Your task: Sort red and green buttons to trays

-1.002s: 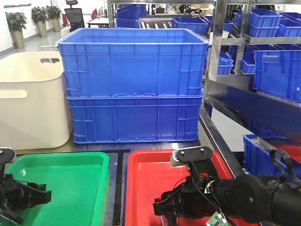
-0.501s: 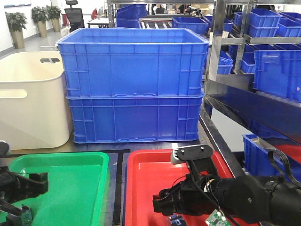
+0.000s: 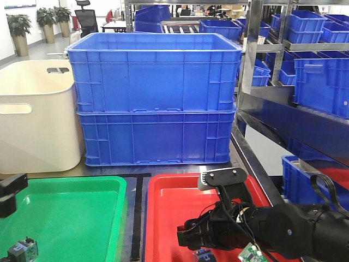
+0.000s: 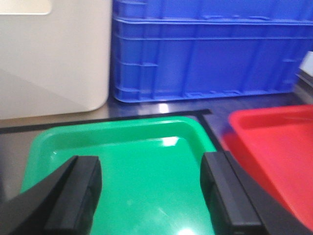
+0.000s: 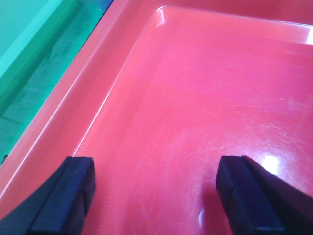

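The green tray [image 3: 82,218] lies front left and the red tray [image 3: 174,207] front right. One small grey-and-black button [image 3: 22,250] rests in the green tray's near left corner. Another button [image 3: 203,254], with a bluish bit, lies in the red tray just below my right gripper [image 3: 185,238]. In the left wrist view my left gripper [image 4: 151,196] is open above the bare green tray [image 4: 117,128], nothing between its fingers [image 4: 78,191]. The right wrist view has my right gripper [image 5: 156,196] open low over the red tray [image 5: 205,88], holding nothing.
Two stacked blue crates [image 3: 155,98] stand just behind the trays, with a cream tub [image 3: 32,114] to their left. A metal rack [image 3: 272,109] with blue bins runs along the right. A black strip [image 3: 136,218] separates the trays.
My left gripper has risen and drawn back to the left edge, leaving a button in the green tray. A button now lies under my right gripper, which has barely moved.
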Controlling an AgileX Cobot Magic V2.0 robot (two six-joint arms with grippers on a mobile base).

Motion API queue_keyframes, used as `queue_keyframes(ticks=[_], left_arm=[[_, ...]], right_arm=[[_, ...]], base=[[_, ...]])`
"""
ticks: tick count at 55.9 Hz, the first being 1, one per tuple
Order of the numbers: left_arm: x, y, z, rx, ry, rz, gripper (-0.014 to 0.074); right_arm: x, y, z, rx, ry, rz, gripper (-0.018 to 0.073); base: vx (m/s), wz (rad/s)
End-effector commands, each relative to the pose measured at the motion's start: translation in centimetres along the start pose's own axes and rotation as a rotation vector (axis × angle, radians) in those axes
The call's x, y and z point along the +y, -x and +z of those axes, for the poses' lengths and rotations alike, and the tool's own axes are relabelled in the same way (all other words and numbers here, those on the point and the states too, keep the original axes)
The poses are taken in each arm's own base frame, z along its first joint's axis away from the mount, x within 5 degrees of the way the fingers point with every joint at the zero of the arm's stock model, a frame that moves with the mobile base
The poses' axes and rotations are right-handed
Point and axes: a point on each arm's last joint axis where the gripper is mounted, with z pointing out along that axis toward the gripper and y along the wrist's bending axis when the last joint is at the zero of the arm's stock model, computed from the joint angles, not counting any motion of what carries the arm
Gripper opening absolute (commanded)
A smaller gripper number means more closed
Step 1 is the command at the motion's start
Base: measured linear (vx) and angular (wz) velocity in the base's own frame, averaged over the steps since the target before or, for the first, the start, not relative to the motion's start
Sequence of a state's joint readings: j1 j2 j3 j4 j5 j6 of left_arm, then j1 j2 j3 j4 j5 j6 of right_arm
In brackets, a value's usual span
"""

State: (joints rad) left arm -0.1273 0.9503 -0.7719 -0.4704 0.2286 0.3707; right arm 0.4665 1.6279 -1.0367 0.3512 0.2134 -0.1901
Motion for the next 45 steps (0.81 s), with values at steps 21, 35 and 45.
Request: queue_keyframes(ticks=[21, 35, 45], left_arm=[[-0.6, 1.6, -2.5, -0.069, -0.019, 0.041, 0.0532], [-0.2, 1.1, -3.1, -0.083, 0.034, 0.185, 0.0442], [0.6, -3.3, -5.6, -0.174, 0.094, 0.193, 0.0309]], right_arm=[[0.2, 2.5, -1.6, -0.147, -0.003, 0.000, 0.0574], [0.2, 2.5, -1.6, -0.148, -0.003, 0.000, 0.0574], [0.2, 2.5, -1.6, -0.146, -0.003, 0.000, 0.0574]], base=[[0.00, 0.00], [0.00, 0.00], [0.00, 0.00]])
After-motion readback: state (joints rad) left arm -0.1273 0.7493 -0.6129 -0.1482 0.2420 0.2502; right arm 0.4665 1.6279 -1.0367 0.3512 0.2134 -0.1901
